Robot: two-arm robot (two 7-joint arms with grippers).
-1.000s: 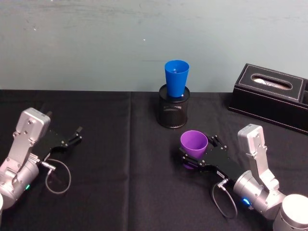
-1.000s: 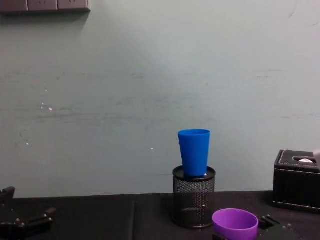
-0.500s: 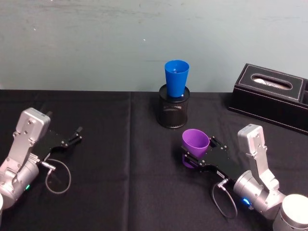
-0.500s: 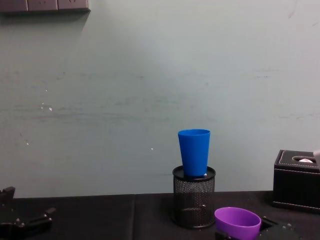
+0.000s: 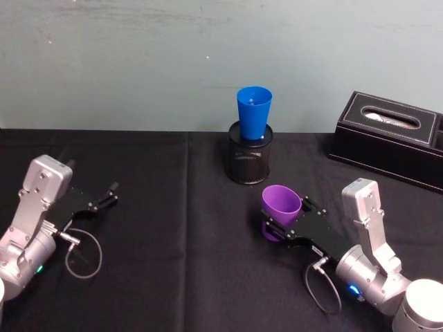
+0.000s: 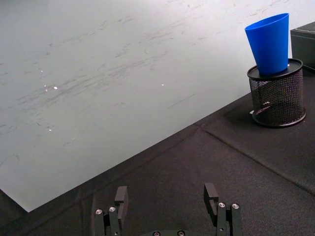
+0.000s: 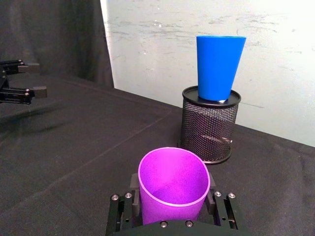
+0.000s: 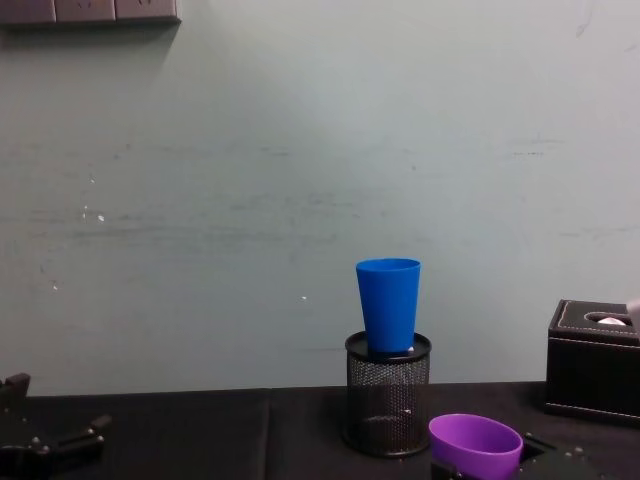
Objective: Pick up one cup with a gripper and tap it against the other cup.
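While purple cup (image 5: 281, 202) sits clamped inside right hand (image 5: 284, 216) | blue cup (image 5: 253, 111) apart | left hand (image 6: 166, 191) spread

Likely lab: black-clothed table (image 5: 173, 277), bare pale wall (image 5: 138, 55).

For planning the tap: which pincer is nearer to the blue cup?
Right. The right pincer, shut on the purple cup, sits just in front of the blue cup; the left pincer rests far to its left.

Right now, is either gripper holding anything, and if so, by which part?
The right gripper holds the purple cup, its fingers clamped on either side of the cup's lower body, below the rim. The left gripper, open and parked on the robot's left, holds nothing.
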